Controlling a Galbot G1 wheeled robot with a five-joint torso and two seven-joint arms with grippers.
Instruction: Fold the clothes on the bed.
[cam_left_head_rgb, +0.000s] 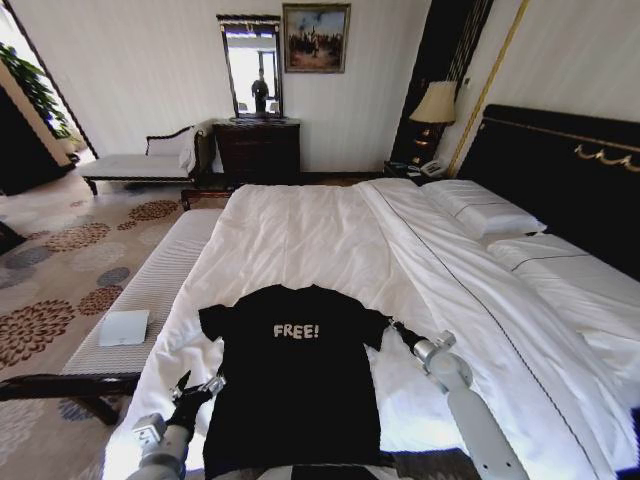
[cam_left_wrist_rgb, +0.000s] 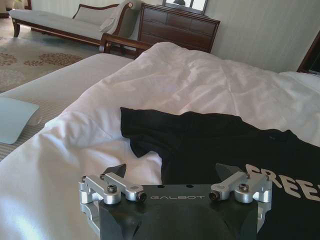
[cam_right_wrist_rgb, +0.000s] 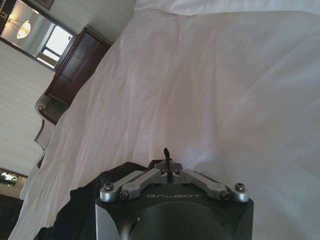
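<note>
The clothes are one black T-shirt (cam_left_head_rgb: 295, 385) with white "FREE!" lettering, lying flat and spread out at the near end of the bed (cam_left_head_rgb: 300, 230). My left gripper (cam_left_head_rgb: 197, 385) sits low at the shirt's left edge, below the left sleeve. In the left wrist view it (cam_left_wrist_rgb: 170, 172) is open, with the sleeve and chest of the T-shirt (cam_left_wrist_rgb: 210, 145) just ahead of it. My right gripper (cam_left_head_rgb: 392, 324) rests at the tip of the right sleeve. The right wrist view shows it (cam_right_wrist_rgb: 166, 152) shut over white sheet, with black cloth (cam_right_wrist_rgb: 75, 210) beside its body.
A pale ribbed bench (cam_left_head_rgb: 150, 290) runs along the bed's left side with a flat white object (cam_left_head_rgb: 124, 327) on it. Pillows (cam_left_head_rgb: 480, 210) and the dark headboard (cam_left_head_rgb: 560, 170) lie to the right. A chaise (cam_left_head_rgb: 140, 160) and dresser (cam_left_head_rgb: 258, 150) stand at the far wall.
</note>
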